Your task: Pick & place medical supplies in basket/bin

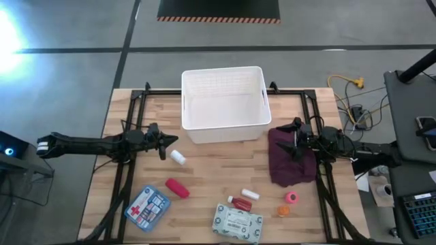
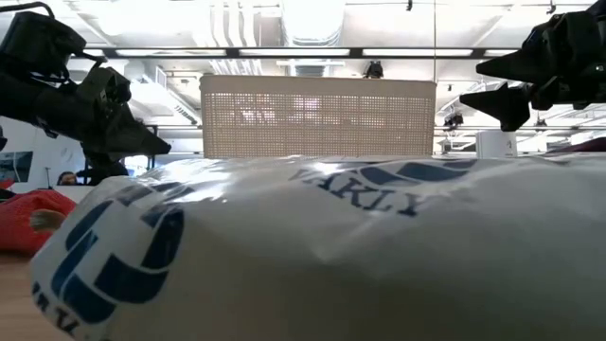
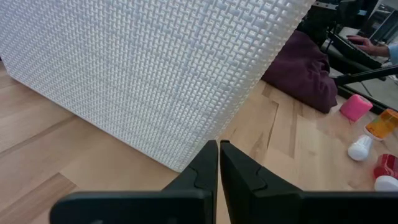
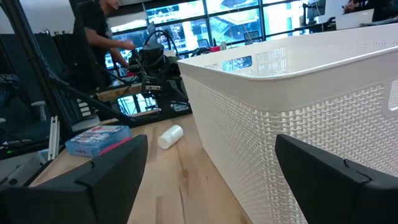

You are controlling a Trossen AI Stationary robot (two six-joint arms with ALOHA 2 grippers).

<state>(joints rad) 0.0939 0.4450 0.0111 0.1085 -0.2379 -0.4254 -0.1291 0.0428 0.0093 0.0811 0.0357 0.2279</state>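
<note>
The white bottle [image 1: 178, 157] is seen lying on its side on the counter [image 1: 204, 177], just right of the left gripper [image 1: 162, 144] and slightly nearer, its long axis slanted far-left to near-right (cap end unclear). Those jaws are pressed together. The right gripper [image 1: 294, 139], jaws spread, is held over the maroon cloth [image 1: 293, 163], right of the white bin [image 1: 225, 102].

A robotics lab or open workshop is showing here. A wooden worktop [image 1: 204, 177] is sitting on a grey concrete floor [image 1: 82, 61] marked with hazard-striped tape [image 1: 218, 20]. Yellow cables [image 1: 347, 85] are trailing beside a desk carrying a keyboard [image 1: 419, 211]. Long ceiling strip lights [image 2: 312, 52] and exposed ducting are running overhead. A person [image 4: 99, 31] is standing by equipment stands before large windows [image 4: 205, 25].
</note>
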